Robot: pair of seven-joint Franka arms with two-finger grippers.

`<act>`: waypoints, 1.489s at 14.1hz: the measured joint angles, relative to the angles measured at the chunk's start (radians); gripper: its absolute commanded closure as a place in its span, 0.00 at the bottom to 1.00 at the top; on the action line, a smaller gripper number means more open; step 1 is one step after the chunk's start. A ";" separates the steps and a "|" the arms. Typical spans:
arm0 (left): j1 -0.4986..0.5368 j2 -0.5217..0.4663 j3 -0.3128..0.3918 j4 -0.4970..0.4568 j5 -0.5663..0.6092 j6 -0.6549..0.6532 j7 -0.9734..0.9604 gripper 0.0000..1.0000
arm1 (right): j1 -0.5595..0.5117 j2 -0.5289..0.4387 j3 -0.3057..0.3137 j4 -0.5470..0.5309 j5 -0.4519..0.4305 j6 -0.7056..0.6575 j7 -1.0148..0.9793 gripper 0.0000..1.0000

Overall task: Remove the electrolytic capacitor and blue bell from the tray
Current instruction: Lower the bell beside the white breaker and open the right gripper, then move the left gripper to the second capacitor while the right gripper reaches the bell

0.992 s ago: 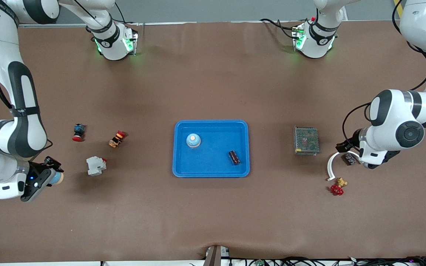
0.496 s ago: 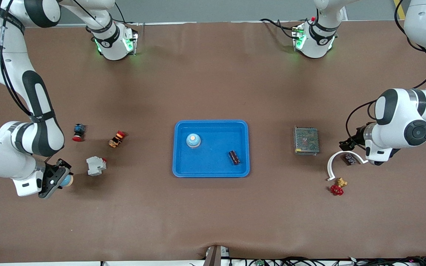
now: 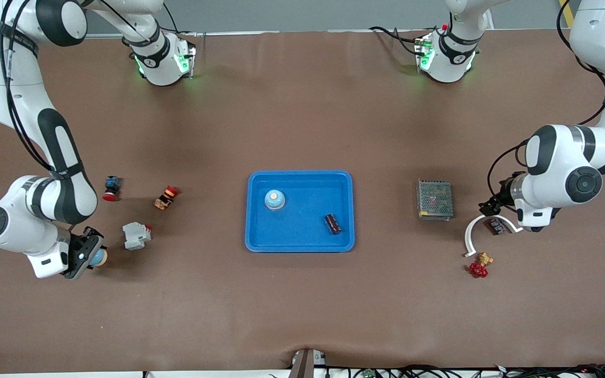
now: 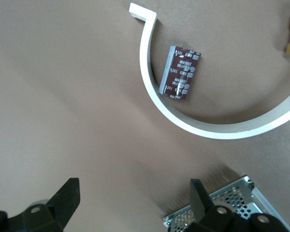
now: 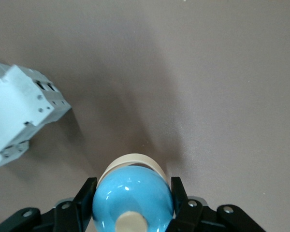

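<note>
Brown matting covers the whole table in the front view, with the tray at its middle still carrying a blue bell toward the right arm's end and a dark electrolytic capacitor nearer the camera toward the left arm's end, its long axis lying slantwise across the tray floor; the right gripper sits low at its own end of the table, well apart from the tray and just beside a white breaker block, while the left gripper hangs over a white curved clip near the grey mesh box, so it is probably the nearer arm for the capacitor. Seen from the left wrist, the fingers stand wide apart and empty above a second brown capacitor lying inside the clip's curve, on bare table. Seen from the right wrist, the fingers are clamped on a light blue bell, dome toward the camera, base toward the mat
</note>
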 measured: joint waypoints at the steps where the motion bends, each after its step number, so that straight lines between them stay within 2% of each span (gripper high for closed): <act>1: 0.000 -0.003 0.000 -0.004 0.000 0.005 -0.017 0.00 | -0.002 0.009 0.000 0.000 0.000 0.007 -0.002 0.68; 5: 0.000 -0.009 0.000 -0.009 0.000 0.038 -0.028 0.00 | -0.003 0.023 0.000 0.000 0.000 0.012 -0.003 0.67; 6: 0.000 -0.009 0.000 -0.010 0.000 0.049 -0.032 0.00 | -0.003 0.024 0.000 0.000 0.000 0.013 -0.003 0.60; 7: 0.001 -0.009 0.000 -0.012 0.000 0.057 -0.040 0.00 | -0.004 0.024 0.000 0.000 0.000 0.013 -0.003 0.41; 8: 0.001 -0.009 0.000 -0.013 0.000 0.062 -0.044 0.00 | -0.005 0.024 0.000 0.000 0.000 0.013 -0.003 0.06; 9: 0.001 -0.009 0.000 -0.013 0.000 0.065 -0.046 0.00 | -0.005 0.024 0.000 0.000 0.000 0.013 -0.003 0.00; 13: 0.003 -0.009 0.000 0.014 0.000 0.081 -0.050 0.00 | -0.008 0.024 0.000 0.001 0.002 0.011 -0.002 0.00; 16: 0.003 -0.008 0.000 0.033 0.000 0.081 -0.083 0.00 | -0.009 0.022 0.002 0.017 0.019 -0.041 -0.001 0.00; 19: 0.002 -0.008 -0.001 0.041 0.000 0.081 -0.107 0.00 | -0.008 -0.001 0.007 0.055 0.072 -0.152 0.042 0.00; 21: 0.001 -0.009 -0.003 0.043 0.000 0.081 -0.143 0.00 | -0.008 -0.036 0.011 0.098 0.079 -0.287 0.142 0.00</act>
